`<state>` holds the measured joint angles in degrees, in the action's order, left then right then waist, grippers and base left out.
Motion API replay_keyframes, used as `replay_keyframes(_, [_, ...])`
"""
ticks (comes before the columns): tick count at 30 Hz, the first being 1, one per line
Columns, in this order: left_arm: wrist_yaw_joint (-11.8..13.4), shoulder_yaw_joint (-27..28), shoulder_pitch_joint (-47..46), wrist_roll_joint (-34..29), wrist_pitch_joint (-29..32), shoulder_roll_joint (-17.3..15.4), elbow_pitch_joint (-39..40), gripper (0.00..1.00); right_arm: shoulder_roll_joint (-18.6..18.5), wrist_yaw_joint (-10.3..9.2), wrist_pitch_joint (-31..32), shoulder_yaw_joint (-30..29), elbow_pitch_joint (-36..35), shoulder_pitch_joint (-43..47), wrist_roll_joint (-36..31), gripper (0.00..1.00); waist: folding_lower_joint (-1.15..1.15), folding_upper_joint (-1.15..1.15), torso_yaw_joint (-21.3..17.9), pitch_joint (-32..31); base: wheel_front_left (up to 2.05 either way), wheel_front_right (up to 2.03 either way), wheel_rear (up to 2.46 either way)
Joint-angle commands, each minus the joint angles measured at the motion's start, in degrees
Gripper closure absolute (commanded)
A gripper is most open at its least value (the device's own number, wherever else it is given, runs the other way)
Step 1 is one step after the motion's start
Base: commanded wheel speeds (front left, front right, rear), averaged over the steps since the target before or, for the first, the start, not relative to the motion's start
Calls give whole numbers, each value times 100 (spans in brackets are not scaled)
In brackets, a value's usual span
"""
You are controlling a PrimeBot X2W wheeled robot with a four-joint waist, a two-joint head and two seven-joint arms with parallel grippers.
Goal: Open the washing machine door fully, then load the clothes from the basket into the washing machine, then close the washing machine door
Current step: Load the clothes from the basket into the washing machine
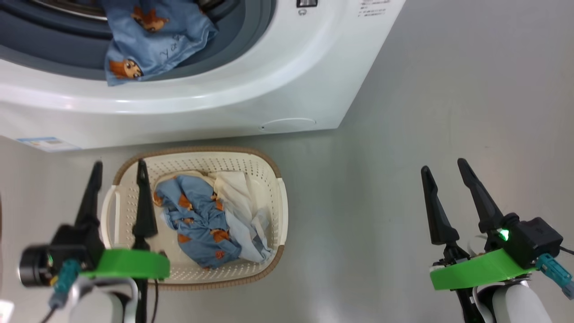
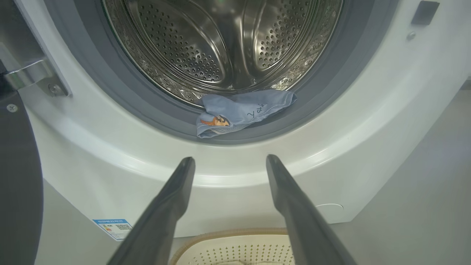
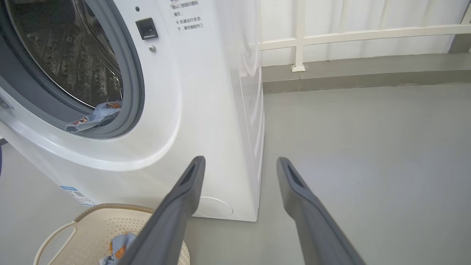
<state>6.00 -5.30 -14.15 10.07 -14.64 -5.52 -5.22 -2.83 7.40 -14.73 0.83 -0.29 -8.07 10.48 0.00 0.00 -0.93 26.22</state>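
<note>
Bare grey floor point(image 1: 426, 112) runs off to the right of the washing machine point(image 1: 224, 103). In the right wrist view a white railing point(image 3: 331, 35) lines the floor's far edge. The washing machine door point(image 2: 16, 176) is swung aside on its metal hinge point(image 2: 29, 73) at the left of the opening, so the mouth stands open. A blue label sticker point(image 1: 45, 143) and a round white cap point(image 1: 287, 124) sit low on the front panel.

One light-blue printed garment point(image 2: 243, 110) lies at the mouth of the steel drum point(image 2: 220, 44), draped outward over the bottom of the grey gasket point(image 2: 110, 92). The basket point(image 1: 273, 179) stands on the floor just in front of the machine. The clothes point(image 1: 202, 224) in it are a crumpled blue printed piece with white and cream pieces to its right.

The left gripper point(image 1: 119, 163) hangs above the basket's left end, fingers spread wide and empty, falling either side of the basket's left wall in the head view. The clothes lie just to its right. The right gripper point(image 1: 443, 164) is also spread wide and empty, over bare floor well to the right of the basket.
</note>
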Motion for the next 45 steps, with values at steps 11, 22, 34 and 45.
replay_keyframes(11, [125, 298, 1046, -159, -35, 127, 604, 0, -5, 9, -27, 54, -119, 372, 1, 0, 0, 0, -44, -482, 0, 0, 0])
replay_keyframes(22, [114, 425, 1380, -185, -36, 220, 710, 0, -45, 9, -27, 43, -163, 436, -17, 0, 0, 0, -31, -543, 0, 0, 0])
replay_keyframes(34, [50, 520, 1352, -224, -36, 248, 695, 0, -41, 9, -27, 91, -197, 426, -21, 0, 0, 0, -102, -462, 0, 0, 0])
replay_keyframes(45, [-121, 554, 567, -298, -4, 72, 282, 0, -15, 9, -27, 158, -195, 292, 16, 0, 0, 0, -267, -213, 0, 0, 0])
